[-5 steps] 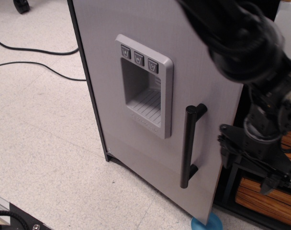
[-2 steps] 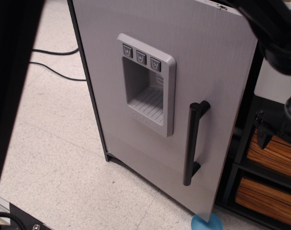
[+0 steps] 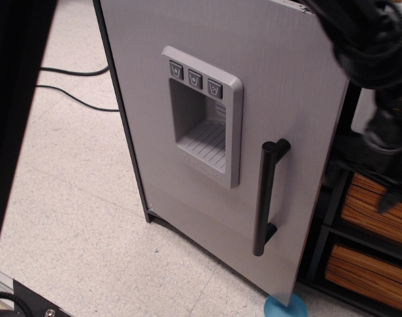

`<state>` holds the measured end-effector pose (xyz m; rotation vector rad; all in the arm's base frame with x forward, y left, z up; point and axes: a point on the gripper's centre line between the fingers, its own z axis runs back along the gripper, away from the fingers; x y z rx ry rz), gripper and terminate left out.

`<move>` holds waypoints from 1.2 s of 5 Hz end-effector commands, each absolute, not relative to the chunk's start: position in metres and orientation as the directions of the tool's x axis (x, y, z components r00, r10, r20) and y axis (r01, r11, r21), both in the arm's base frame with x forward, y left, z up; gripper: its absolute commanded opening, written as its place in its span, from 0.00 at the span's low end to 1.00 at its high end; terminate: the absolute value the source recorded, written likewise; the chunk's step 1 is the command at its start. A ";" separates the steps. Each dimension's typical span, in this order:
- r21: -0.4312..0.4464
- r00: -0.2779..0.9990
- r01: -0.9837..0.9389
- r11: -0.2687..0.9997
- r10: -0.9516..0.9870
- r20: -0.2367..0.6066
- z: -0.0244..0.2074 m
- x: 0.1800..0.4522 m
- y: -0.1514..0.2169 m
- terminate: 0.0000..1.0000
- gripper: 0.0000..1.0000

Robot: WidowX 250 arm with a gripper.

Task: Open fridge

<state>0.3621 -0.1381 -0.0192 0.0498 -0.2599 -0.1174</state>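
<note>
With the fridge [image 3: 207,132] door already ajar to the left of your blurred claw [image 3: 386,142], whose jaws are released, come in behind the free edge beside the handle [image 3: 266,198] and sweep the door outward smoothly.

Blurred black arm [image 3: 373,46] at upper right, pincer open

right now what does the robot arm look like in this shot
The arm is black and bulky with rounded joints, blurred at the top right edge. Dark cables or thin parts hang near its lower end. No markings are legible.
</note>
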 end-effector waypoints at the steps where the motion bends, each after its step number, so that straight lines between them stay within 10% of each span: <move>1: 0.119 0.925 0.013 0.993 -0.057 0.376 0.026 0.340 -0.088 0.00 1.00; 4: 0.116 0.947 -0.174 0.978 0.134 0.292 0.081 0.261 -0.034 0.00 1.00; 6: 0.205 0.913 -0.337 0.919 0.266 0.310 0.073 0.245 0.034 0.00 1.00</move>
